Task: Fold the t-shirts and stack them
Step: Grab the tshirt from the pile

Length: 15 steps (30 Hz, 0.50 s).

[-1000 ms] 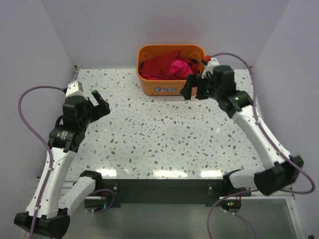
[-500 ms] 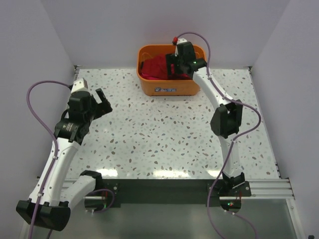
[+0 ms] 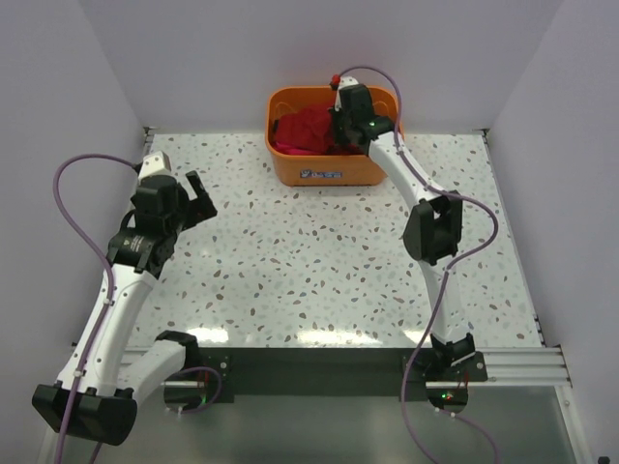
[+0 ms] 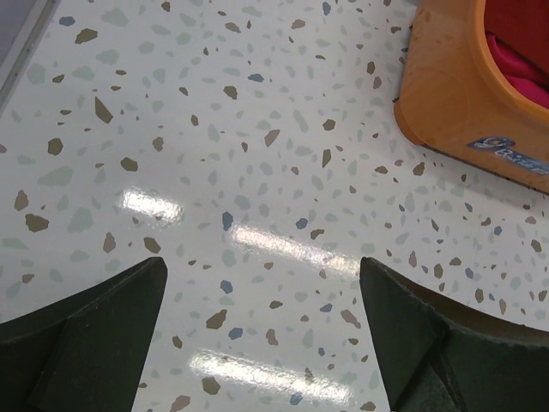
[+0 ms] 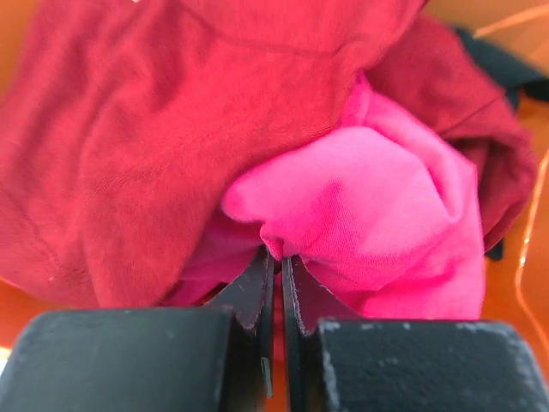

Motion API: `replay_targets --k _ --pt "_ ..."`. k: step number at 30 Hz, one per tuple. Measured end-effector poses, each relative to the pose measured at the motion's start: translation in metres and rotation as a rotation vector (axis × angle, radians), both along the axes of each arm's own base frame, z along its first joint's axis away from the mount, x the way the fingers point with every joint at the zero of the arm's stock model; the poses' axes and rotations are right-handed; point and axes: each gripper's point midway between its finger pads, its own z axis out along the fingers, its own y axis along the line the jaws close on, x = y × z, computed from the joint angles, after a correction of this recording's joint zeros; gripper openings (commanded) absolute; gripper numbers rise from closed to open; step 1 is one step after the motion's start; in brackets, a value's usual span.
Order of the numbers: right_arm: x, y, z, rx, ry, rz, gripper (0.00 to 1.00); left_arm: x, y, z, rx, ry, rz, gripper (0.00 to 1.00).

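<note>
Crumpled t-shirts fill the orange basket (image 3: 329, 174) at the back of the table: a bright pink t-shirt (image 5: 377, 206) lies against a darker red t-shirt (image 5: 137, 146). My right gripper (image 5: 278, 256) reaches down into the basket and is shut on a fold of the pink t-shirt, cloth pinched between its fingertips. From above, the red t-shirts (image 3: 302, 130) show beside the right gripper (image 3: 346, 124). My left gripper (image 3: 191, 203) hovers over the bare table at the left, open and empty, its fingers (image 4: 94, 330) wide apart.
The speckled table (image 3: 309, 261) stretches in front of the basket. The basket's near corner (image 4: 446, 94) shows at the upper right of the left wrist view. Walls enclose the table at the back and both sides.
My right arm swung from beside the basket's right rim into the basket and its jaws closed on the pink t-shirt. The left arm barely shifted.
</note>
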Motion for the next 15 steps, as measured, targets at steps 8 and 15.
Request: replay_targets --k 8,15 --pt "-0.009 -0.007 0.096 0.058 -0.178 -0.002 0.0 -0.003 0.001 0.005 0.004 -0.019 -0.001 1.0" --pt "-0.054 -0.03 0.264 0.171 -0.499 -0.006 0.0 -0.005 0.001 0.018 -0.006 -0.055 -0.006 1.0"
